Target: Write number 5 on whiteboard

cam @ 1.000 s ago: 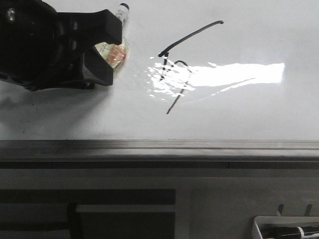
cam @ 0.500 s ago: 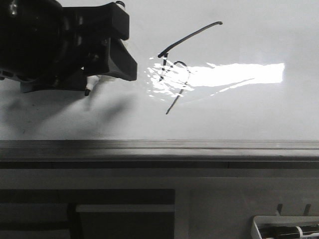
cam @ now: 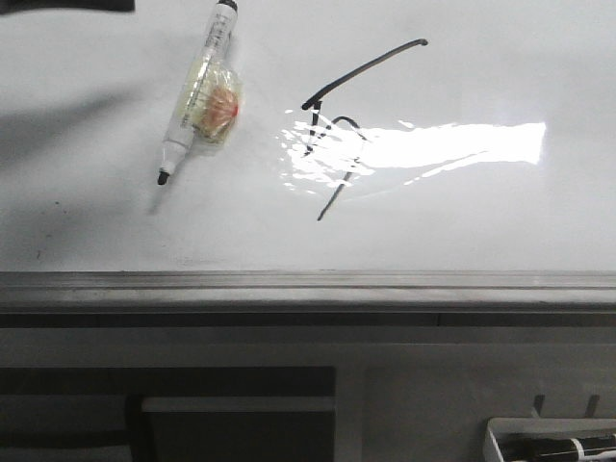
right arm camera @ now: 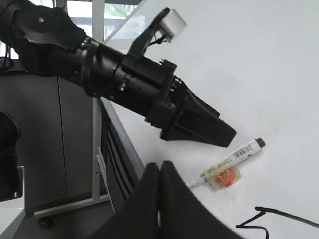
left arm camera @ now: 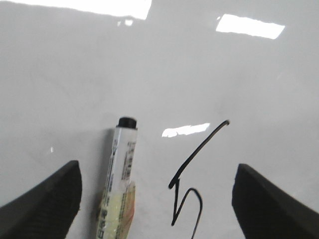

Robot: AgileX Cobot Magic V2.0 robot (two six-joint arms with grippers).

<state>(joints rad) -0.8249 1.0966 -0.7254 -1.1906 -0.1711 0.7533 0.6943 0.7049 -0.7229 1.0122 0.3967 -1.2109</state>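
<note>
Overhead, left fingers [left arm camera: 40,199] spread above the whiteboard [cam: 481,221]; right fingers [right arm camera: 164,199] pressed together.

The left gripper [left arm camera: 157,199] hangs with its two dark fingers [left arm camera: 47,199] spread wide apart, nothing between them. In the right wrist view the left arm [right arm camera: 89,69] reaches in from the upper left. The right gripper [right arm camera: 159,199] has its fingers pressed together, empty.

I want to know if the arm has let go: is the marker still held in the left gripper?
No, the marker lies loose on the whiteboard, and the left gripper hangs open above it.
</note>
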